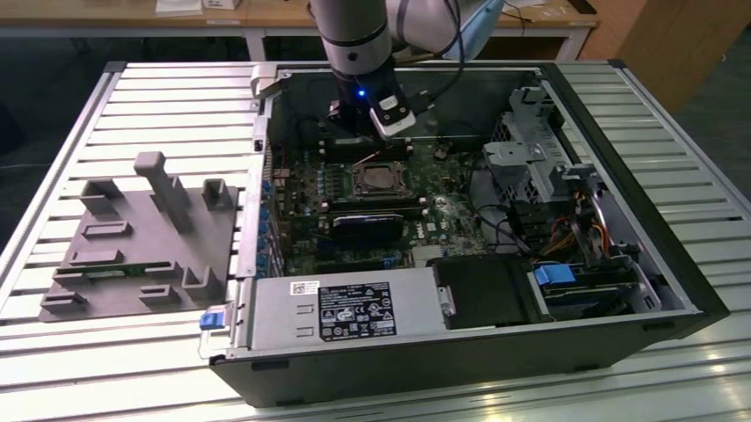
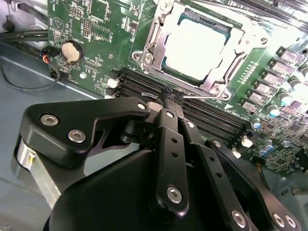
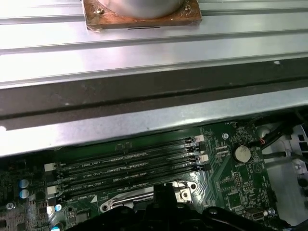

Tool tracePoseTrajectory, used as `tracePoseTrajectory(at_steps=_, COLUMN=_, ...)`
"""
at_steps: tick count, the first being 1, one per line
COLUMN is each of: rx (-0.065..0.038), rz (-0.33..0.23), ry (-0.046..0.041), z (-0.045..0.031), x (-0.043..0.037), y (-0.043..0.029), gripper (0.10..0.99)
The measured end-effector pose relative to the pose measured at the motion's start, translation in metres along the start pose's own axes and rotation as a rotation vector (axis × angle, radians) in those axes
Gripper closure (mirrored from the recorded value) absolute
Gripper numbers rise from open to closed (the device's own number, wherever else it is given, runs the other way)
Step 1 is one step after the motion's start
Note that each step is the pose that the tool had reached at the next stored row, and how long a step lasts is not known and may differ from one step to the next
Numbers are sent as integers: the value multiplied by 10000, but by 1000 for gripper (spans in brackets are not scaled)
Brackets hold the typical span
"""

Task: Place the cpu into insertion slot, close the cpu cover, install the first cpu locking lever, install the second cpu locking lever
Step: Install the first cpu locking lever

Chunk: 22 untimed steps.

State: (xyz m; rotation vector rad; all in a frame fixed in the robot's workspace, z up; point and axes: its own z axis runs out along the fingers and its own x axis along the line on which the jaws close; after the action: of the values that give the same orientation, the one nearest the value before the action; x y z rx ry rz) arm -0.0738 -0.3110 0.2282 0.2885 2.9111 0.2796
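Cpu (image 2: 199, 43): sits flat in the insertion slot (image 2: 215, 87) on the green board, dull silver top facing up. The cpu cover (image 2: 153, 38) lies down over it, framing the top through its window.

Handling, by judgement: cpu is light, thin and stiff, with a smooth, slippery metal top. The contact side is likely fragile, so hold it by opposite edges, level, with little squeeze. The cover is thin sheet metal, springy, and best pushed on its free edge.

Gripper (image 2: 171, 98): hangs just beside the socket, above the long memory slots (image 3: 130, 166). Fingers (image 2: 168, 130) are drawn together at the tips, with nothing seen between them, and are clear of the cpu.

Count: one cpu, one insertion slot, one cover. Four long memory slots in the first wrist view. One coin cell (image 2: 71, 50). One grey fixture (image 1: 141, 237) on the table (image 1: 70, 114), at the exterior view's left of the case (image 1: 657, 290).
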Motion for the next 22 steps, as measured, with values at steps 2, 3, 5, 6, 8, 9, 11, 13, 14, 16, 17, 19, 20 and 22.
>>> tracePoseTrajectory(at_steps=2, rx=6, rz=35, ry=-8, z=7, x=3, y=8, gripper=984)
tracePoseTrajectory(at_steps=3, rx=10, rz=54, ry=-12, z=11, x=4, y=11, gripper=984)
tracePoseTrajectory(at_steps=5, rx=21, rz=110, ry=-25, z=19, x=6, y=12, gripper=984)
tracePoseTrajectory(at_steps=6, rx=39, rz=164, ry=-38, z=22, x=7, y=12, gripper=984)
tracePoseTrajectory(at_steps=8, rx=99, rz=385, ry=-89, z=30, x=9, y=10, gripper=984)
tracePoseTrajectory(at_steps=9, rx=127, rz=522, ry=-119, z=35, x=9, y=9, gripper=984)
tracePoseTrajectory(at_steps=11, rx=177, rz=782, ry=-174, z=43, x=11, y=9, gripper=984)
tracePoseTrajectory(at_steps=13, rx=196, rz=881, ry=-196, z=49, x=13, y=10, gripper=984)
tracePoseTrajectory(at_steps=14, rx=201, rz=909, ry=-203, z=53, x=13, y=10, gripper=984)
tracePoseTrajectory(at_steps=16, rx=181, rz=970, ry=-211, z=57, x=15, y=9, gripper=984)
tracePoseTrajectory(at_steps=17, rx=148, rz=1003, ry=-209, z=59, x=15, y=9, gripper=984)
tracePoseTrajectory(at_steps=19, rx=92, rz=1074, ry=-210, z=65, x=16, y=9, gripper=984)
tracePoseTrajectory(at_steps=20, rx=68, rz=1111, ry=-212, z=67, x=17, y=8, gripper=984)
tracePoseTrajectory(at_steps=22, rx=0, rz=1192, ry=-216, z=71, x=18, y=7, gripper=984)
